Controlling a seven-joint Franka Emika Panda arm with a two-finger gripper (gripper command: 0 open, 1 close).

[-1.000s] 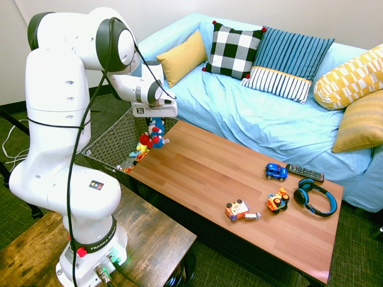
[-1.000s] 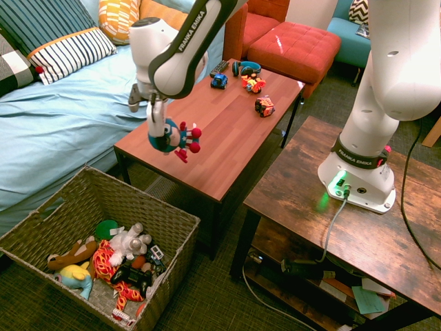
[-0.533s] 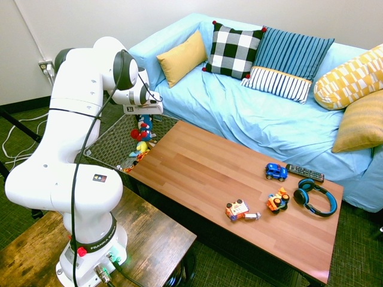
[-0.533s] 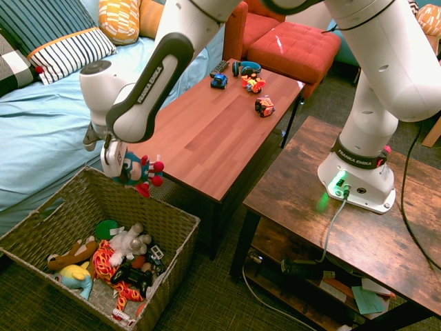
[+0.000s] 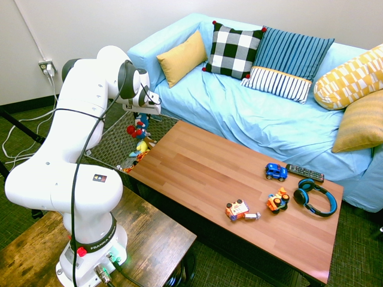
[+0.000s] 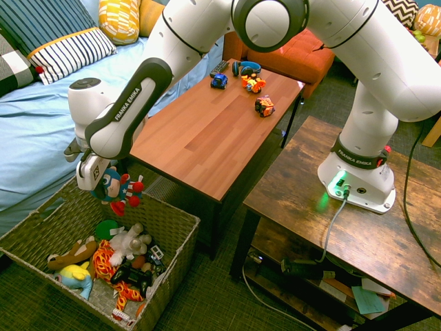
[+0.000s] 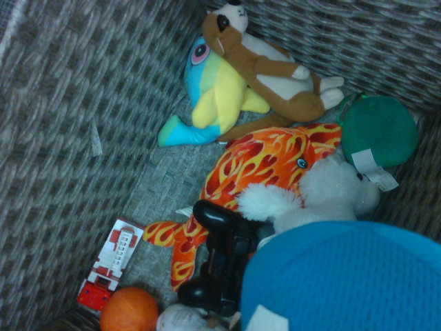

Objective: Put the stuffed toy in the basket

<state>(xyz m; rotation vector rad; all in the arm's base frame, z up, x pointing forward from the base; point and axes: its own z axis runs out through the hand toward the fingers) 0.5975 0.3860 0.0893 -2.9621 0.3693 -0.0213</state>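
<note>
Partly hidden: gripper point(image 6: 103, 185) fingertips behind stuffed toy point(image 6: 116, 189)

The tool point(image 6: 93, 181) hangs above the basket point(image 6: 162, 263), over the end of it nearest the bench point(image 6: 207, 131), with the stuffed toy point(image 6: 116, 189) hanging directly under it, clear of the basket's contents. Below the tool, inside the basket, lie a heap of soft toys point(image 6: 114, 252); in the wrist view a fish plush point(image 7: 265, 165) lies in the middle, a dog plush point(image 7: 269, 65) and a bird plush point(image 7: 210, 93) beyond it against the wall, a toy truck point(image 7: 110, 265) and a ball point(image 7: 129, 311) off to one side. The bench stands just beside the tool, the sofa point(image 5: 251, 113) behind it. At the bench's far end, well apart from the tool, sit toy cars point(image 5: 263, 197), headphones point(image 5: 314, 197) and a remote point(image 5: 304, 172).
</note>
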